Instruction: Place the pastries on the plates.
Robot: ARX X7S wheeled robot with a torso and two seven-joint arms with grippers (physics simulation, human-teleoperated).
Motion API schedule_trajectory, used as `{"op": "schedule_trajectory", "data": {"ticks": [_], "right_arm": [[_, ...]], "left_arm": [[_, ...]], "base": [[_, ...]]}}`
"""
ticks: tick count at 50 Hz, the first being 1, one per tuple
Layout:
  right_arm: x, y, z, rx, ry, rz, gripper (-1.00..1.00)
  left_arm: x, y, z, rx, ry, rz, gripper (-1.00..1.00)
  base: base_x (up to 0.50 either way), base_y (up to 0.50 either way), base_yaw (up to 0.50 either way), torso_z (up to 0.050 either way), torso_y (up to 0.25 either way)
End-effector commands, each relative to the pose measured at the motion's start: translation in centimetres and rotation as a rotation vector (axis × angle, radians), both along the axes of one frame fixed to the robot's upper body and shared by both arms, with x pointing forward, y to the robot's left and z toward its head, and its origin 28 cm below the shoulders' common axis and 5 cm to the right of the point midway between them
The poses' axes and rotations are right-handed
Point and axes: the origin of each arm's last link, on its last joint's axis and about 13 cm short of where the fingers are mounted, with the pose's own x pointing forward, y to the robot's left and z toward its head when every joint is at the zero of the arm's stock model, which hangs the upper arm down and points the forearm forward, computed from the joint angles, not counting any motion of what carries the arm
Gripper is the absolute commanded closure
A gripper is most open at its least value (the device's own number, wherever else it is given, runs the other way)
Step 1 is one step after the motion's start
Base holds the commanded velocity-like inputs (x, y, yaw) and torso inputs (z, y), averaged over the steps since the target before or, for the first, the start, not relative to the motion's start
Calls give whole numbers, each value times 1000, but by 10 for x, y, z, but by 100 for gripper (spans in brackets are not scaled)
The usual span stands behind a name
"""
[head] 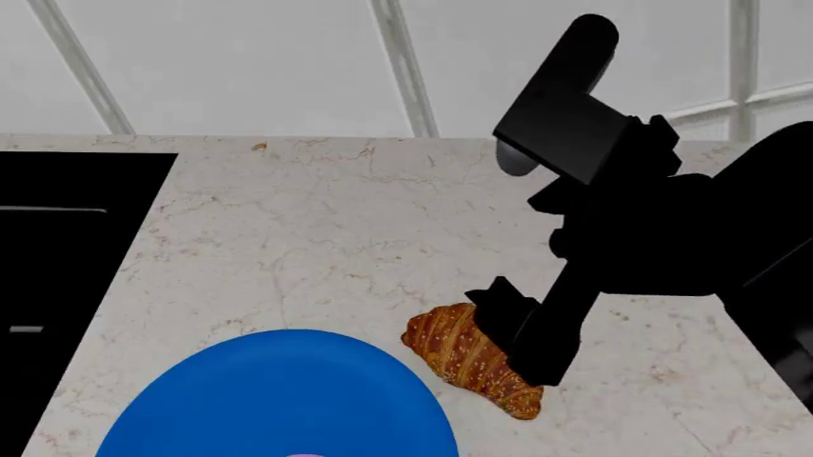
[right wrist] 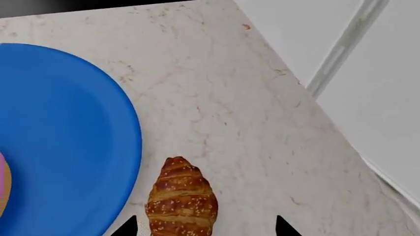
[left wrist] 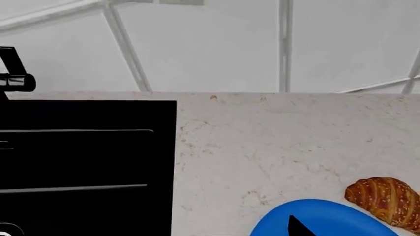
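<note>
A pale marble counter (head: 318, 238) carries a plain bright blue plate (head: 273, 400) at the near edge of the head view, and a golden-brown croissant (head: 470, 360) speckled with sesame seeds lies on the stone just beside the plate's right rim, apart from it by a narrow strip of marble. A sliver of pink icing from the donut (head: 305, 454) shows at the very bottom of the head view, on the blue plate; the right wrist view catches the same donut (right wrist: 3, 184) at the picture's edge, resting inside the plate (right wrist: 59, 137). The right arm reaches down from the upper right of the head view, and its end effector (head: 519, 343) sits low over the right end of the croissant. In the right wrist view the croissant (right wrist: 182, 199) lies between two dark fingertips (right wrist: 284, 227), which stand well apart on either side of it with marble showing between them and the pastry, so the right end effector (right wrist: 204, 228) is spread and holds nothing. The left wrist view shows the blue plate (left wrist: 321, 219), the croissant (left wrist: 387, 201) next to it, and a black inset panel (left wrist: 85, 167) in the counter; only a small dark tip of the left end effector (left wrist: 300, 227) is visible over the plate, too little to tell whether it is apart or together.
</note>
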Motion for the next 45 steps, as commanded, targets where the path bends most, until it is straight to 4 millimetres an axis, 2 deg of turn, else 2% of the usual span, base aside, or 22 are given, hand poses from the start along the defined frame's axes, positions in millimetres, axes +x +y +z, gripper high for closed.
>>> {"op": "schedule_trajectory", "data": {"ticks": [1,45], "right_arm": [[6,6,-8,-7,22,13,-100],[17,8,-39,-5,79,-16,-100]], "left_arm": [[-2,0,1,-4,-2,-4,-100],[-12,-3,-2,-19,6,-18,-100]], "base": [[0,0,0,0,0],[0,0,0,0,0]]}}
